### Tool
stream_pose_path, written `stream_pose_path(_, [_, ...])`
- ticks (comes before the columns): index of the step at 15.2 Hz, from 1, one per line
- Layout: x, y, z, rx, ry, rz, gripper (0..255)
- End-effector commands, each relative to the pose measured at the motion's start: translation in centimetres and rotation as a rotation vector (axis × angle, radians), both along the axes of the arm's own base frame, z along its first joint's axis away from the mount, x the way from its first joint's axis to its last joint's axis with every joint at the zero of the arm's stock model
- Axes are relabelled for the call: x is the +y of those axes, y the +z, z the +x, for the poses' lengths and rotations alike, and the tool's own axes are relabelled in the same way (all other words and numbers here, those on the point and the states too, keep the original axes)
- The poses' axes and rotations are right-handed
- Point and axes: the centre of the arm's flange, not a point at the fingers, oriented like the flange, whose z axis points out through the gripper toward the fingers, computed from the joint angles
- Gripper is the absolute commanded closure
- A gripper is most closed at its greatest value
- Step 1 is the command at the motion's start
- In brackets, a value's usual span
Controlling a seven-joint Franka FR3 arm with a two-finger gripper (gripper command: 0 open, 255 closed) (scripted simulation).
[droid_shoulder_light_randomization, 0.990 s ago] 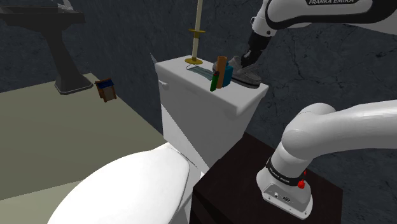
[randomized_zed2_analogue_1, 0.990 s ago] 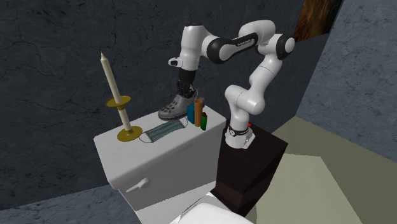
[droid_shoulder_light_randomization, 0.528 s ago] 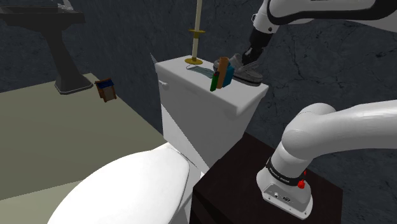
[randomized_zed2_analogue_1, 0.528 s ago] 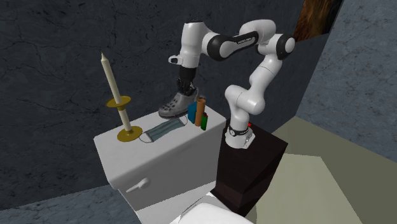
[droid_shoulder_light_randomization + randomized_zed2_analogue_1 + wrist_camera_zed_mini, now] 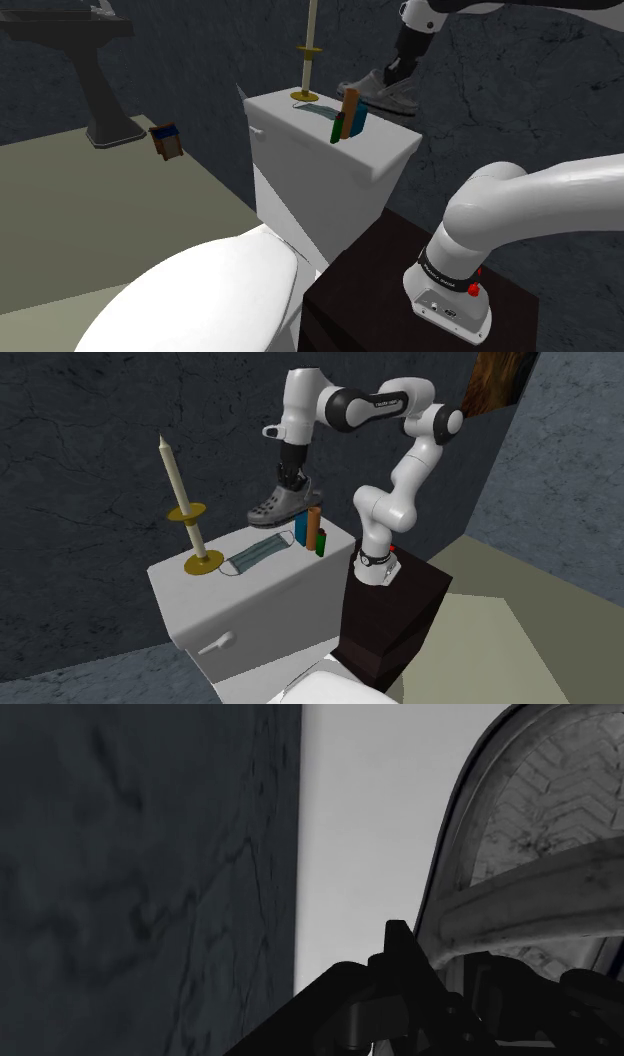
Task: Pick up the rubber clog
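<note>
While the pincer (image 5: 291, 482) clasps it, the grey clog (image 5: 279, 505) hangs just beneath.

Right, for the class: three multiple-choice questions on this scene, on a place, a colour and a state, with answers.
1. Where is the face mask? A on the floor; B on the tank lid, between the candle holder and the coloured tubes; C on the toilet seat.
2. The clog's colour? A grey; B red; C yellow.
3. The clog is: A lying on the lid; B on the floor; C held by the fingers above the lid.
Answers: B, it lies between them; A, its upper is grey; C, it hangs clear of the lid.
</note>
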Motion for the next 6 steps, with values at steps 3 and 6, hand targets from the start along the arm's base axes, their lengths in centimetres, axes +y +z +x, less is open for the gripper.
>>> stream_pose_path(3, [0.0, 2.4, -0.1, -0.003, -0.001, -0.001, 255])
stream_pose_path(6, [0.0, 3.0, -0.1, -0.003, -0.001, -0.001, 255])
